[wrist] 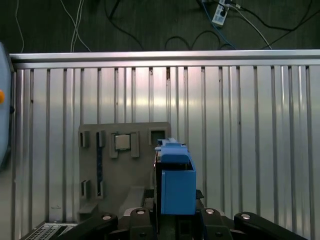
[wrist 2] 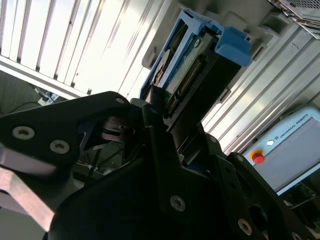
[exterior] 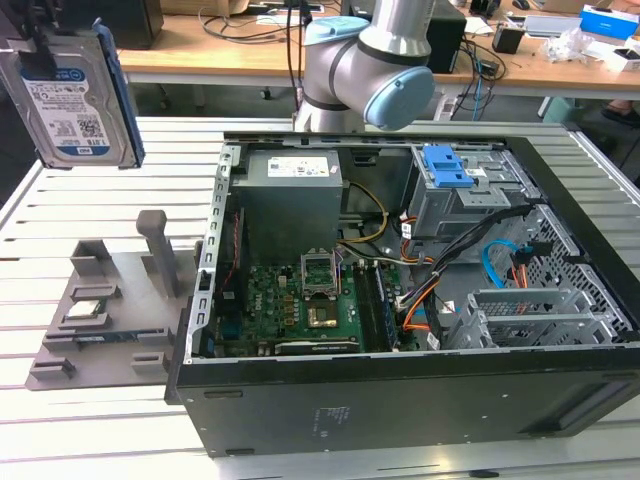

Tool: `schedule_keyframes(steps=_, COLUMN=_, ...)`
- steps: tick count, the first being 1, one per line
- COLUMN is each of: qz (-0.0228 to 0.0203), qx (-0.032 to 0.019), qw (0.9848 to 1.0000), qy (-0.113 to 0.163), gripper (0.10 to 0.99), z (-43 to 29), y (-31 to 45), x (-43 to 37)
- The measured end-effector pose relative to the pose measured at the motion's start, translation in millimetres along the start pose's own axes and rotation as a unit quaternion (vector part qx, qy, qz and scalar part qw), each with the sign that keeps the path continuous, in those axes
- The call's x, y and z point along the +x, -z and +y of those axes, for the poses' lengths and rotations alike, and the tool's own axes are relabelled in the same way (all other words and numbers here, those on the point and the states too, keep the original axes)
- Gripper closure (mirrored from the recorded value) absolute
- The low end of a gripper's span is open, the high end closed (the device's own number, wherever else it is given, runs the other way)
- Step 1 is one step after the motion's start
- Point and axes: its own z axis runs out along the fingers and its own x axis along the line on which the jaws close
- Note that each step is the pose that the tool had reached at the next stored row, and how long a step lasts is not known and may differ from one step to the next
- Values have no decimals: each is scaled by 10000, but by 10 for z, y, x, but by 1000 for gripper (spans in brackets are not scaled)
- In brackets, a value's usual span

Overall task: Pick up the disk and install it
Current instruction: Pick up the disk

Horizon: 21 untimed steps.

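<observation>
The disk [exterior: 75, 100] hangs high over the exterior view's left, above the slatted table, its white label with a blue band facing the camera and a blue rail along its edge. My gripper [exterior: 42, 50] is shut on its upper edge. In the second wrist view the disk [wrist 2: 200, 65] sticks out from between the black fingers [wrist 2: 155, 125], connector side and blue rail showing. The first wrist view shows the disk's blue rail end [wrist: 175, 182] just above the gripper [wrist: 175, 222].
An open computer case [exterior: 300, 400] lies on the table, with a grey drive cage and blue latch [exterior: 445, 168] at its back. A grey parts holder [exterior: 110, 310] holding a chip and a memory stick sits below the disk. The arm's base [exterior: 360, 70] stands behind the case.
</observation>
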Motion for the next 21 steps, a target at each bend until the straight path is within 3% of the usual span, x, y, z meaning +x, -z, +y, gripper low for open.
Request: schedule_keyframes(steps=21, qz=0, qx=-33, qw=10000, qy=1, gripper=725, z=-16, y=465, x=-30)
